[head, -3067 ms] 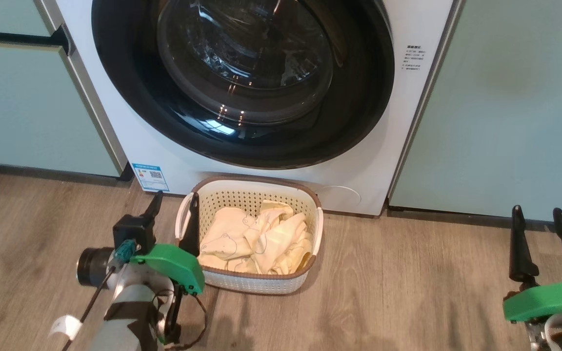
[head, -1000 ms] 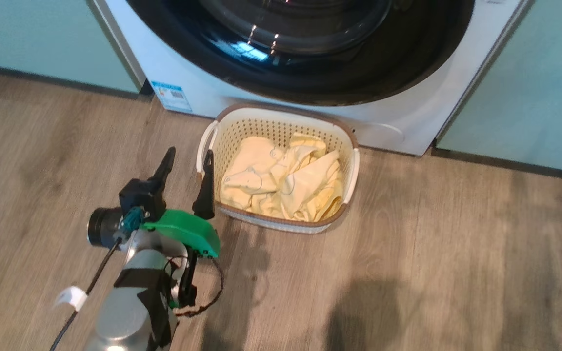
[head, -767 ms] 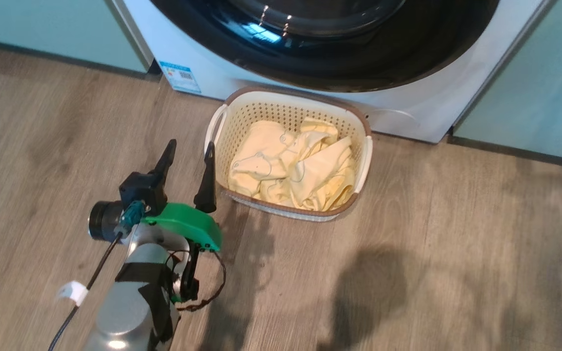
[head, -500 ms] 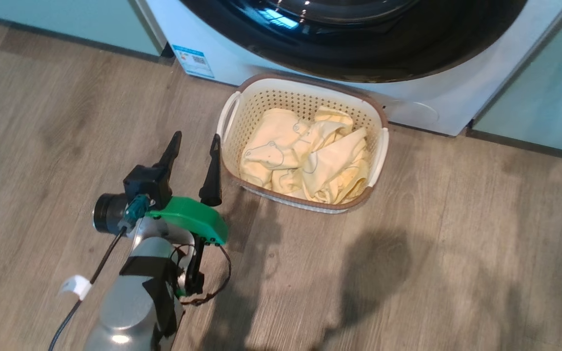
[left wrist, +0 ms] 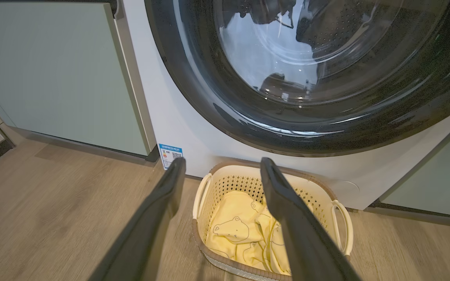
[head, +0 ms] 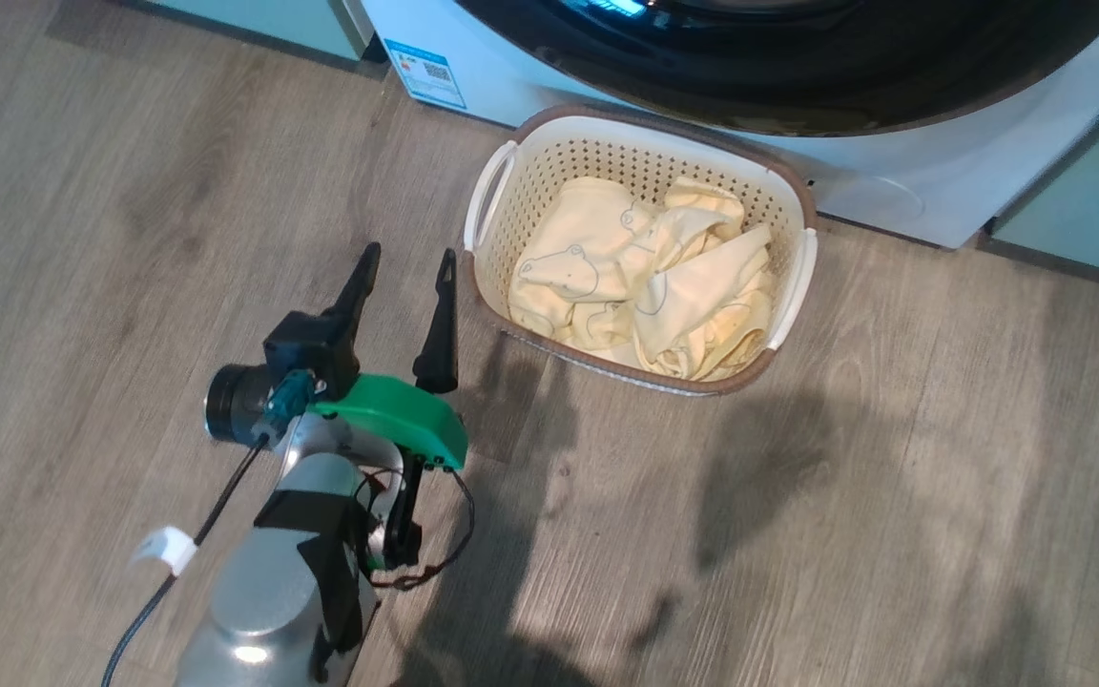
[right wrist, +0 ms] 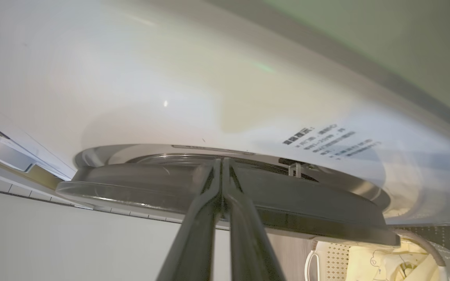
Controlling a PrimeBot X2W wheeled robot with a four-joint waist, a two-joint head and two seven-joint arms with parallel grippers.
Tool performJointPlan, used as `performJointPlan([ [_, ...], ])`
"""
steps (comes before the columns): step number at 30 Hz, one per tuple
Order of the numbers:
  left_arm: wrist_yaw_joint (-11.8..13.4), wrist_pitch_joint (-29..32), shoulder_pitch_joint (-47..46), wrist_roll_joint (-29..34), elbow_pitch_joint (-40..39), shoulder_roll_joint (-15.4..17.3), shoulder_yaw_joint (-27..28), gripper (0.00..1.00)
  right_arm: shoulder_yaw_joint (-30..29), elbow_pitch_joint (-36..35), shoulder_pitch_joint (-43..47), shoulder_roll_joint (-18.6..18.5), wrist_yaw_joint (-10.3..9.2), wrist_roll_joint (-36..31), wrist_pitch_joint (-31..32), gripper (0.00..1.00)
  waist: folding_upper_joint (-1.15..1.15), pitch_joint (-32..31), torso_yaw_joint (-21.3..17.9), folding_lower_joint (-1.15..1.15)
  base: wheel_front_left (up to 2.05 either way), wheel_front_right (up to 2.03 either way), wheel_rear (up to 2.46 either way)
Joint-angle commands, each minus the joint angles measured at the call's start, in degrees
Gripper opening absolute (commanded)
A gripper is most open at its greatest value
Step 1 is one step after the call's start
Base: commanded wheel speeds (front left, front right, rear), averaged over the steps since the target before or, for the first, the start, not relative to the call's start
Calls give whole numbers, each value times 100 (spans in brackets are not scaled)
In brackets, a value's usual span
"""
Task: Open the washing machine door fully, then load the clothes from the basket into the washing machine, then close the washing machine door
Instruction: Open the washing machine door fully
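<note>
The washing machine (left wrist: 178,117) stands white between pale green cabinets. Its door (left wrist: 307,78) has a glossy black rim and a glass bowl. In the right wrist view the door's rim (right wrist: 311,203) shows edge-on, standing a little off the white front, with a small latch hook (right wrist: 293,168) behind it. My right gripper (right wrist: 220,160) is shut, its fingertips at that rim's edge with nothing between them. The basket (head: 497,181) sits on the floor under the door, holding the pale yellow clothes (head: 645,277). My left gripper (head: 409,256) hovers open just left of the basket.
Wood-look floor (head: 893,477) spreads wide in front of and to the right of the basket. Pale green cabinets (left wrist: 53,70) flank the washer on both sides. A small blue label (head: 424,72) marks the washer's lower left corner.
The head camera has swung, so the washer and basket sit higher and further right in the picture. My right gripper has left the head view's lower right. The left gripper stays open beside the basket.
</note>
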Motion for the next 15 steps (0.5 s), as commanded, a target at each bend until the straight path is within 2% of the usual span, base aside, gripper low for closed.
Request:
performJointPlan([
  [1, 32, -35, -190, -44, -203, 129, 177, 100, 40, -148, -224, -70, 23, 22, 61, 0, 0, 30, 27, 0, 0, 0, 0],
  [15, 140, -35, -304, -152, -275, 129, 60, 100, 160, 51, -675, -21, 23, -26, 324, 0, 0, 217, 112, 0, 0, 0, 0],
])
